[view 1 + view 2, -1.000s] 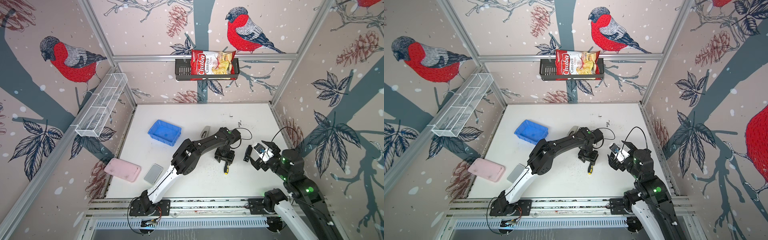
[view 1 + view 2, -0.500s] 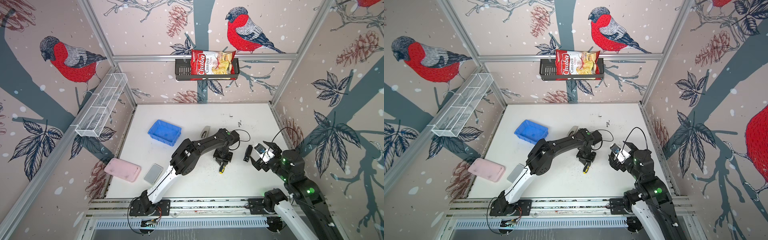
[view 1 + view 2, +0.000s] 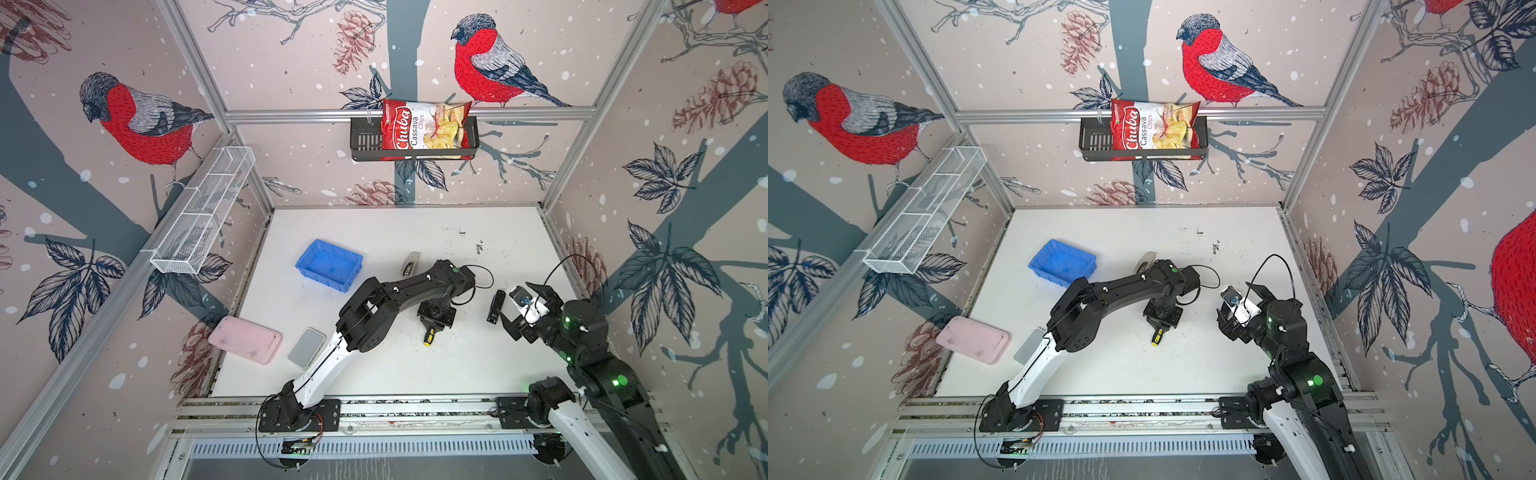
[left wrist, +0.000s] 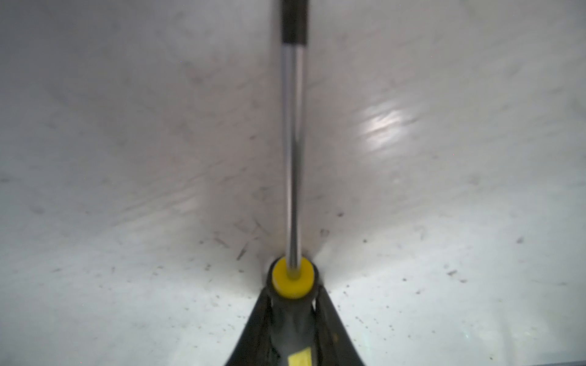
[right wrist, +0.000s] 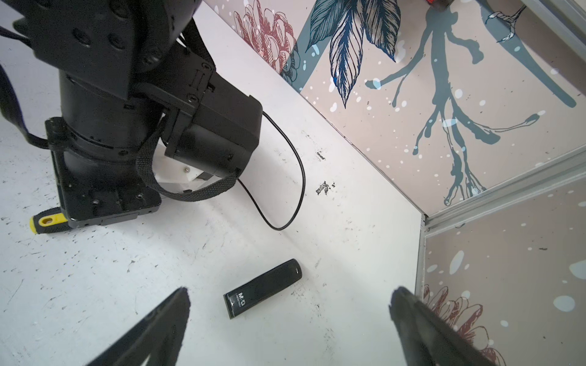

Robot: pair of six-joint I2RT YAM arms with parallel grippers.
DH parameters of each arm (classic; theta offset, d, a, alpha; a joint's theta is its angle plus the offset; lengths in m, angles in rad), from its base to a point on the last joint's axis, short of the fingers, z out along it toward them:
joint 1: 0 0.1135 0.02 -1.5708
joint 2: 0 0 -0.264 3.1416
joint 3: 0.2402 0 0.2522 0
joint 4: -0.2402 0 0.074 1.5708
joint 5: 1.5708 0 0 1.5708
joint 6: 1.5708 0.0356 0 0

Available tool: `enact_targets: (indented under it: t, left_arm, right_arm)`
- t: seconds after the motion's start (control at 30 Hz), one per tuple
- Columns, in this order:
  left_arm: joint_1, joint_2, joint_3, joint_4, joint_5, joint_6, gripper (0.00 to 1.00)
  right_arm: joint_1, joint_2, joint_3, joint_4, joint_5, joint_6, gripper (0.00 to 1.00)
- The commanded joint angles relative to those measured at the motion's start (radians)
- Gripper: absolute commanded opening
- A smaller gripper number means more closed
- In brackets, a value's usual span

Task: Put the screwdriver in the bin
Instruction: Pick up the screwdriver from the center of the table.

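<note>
Left arm (image 3: 399, 291) is extended over the white counter (image 3: 415, 374) with the left jaws pointed down onto the screwdriver (image 3: 428, 334). In the left wrist view the jaws are seen closed on the black handle: the dark fingers (image 4: 253, 329) are pressed against both sides of it just behind the yellow collar, and the metal shaft (image 4: 293, 142) is seen running straight out ahead of them, low over the counter. The black-and-yellow butt of the handle (image 5: 47, 221) is seen protruding behind the jaws in the right wrist view, at counter level; whether it is clear of the surface cannot be told. In both top views only this butt end is visible (image 3: 1156, 336); the rest is covered by the wrist. The bin (image 3: 322, 284) is noted well apart from the left jaws, beyond the arm's elbow toward the far left corner of the counter, and nothing is seen in it (image 3: 1054, 277). The right jaws are held wide open above the counter, to the right of the left jaws, with nothing gripped; their fingers (image 5: 152, 329) are seen spread far apart. A black stapler (image 5: 263, 291) is recorded lying flat on the counter below the gap between them, apart from both fingers, and near the left jaws (image 3: 495, 306).
</note>
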Motion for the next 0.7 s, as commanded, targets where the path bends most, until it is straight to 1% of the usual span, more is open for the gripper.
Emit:
enact_targets:
  t: [0.0,0.07,0.2,0.43,0.53,0.67]
  left_arm:
    - [0.001,-0.004,-0.018,0.010,-0.121,-0.012,0.15]
    - [0.001,-0.019,-0.017,0.018,-0.144,-0.014,0.11]
    - [0.001,-0.047,0.007,0.019,-0.218,-0.024,0.08]
    - [0.019,-0.120,0.064,0.013,-0.360,-0.058,0.08]
    - [0.040,-0.167,0.066,0.029,-0.392,-0.076,0.08]
    - [0.079,-0.226,0.060,0.044,-0.402,-0.097,0.08]
  right_arm:
    - [0.002,0.001,-0.001,0.049,-0.001,0.025,1.00]
    - [0.001,0.004,0.002,0.056,-0.007,0.031,1.00]
    - [0.002,0.003,-0.001,0.071,-0.015,0.041,1.00]
    - [0.001,0.027,-0.002,0.132,-0.067,0.076,1.00]
    - [0.002,0.041,-0.010,0.193,-0.080,0.088,1.00]
    - [0.008,0.076,-0.010,0.267,-0.127,0.105,1.00]
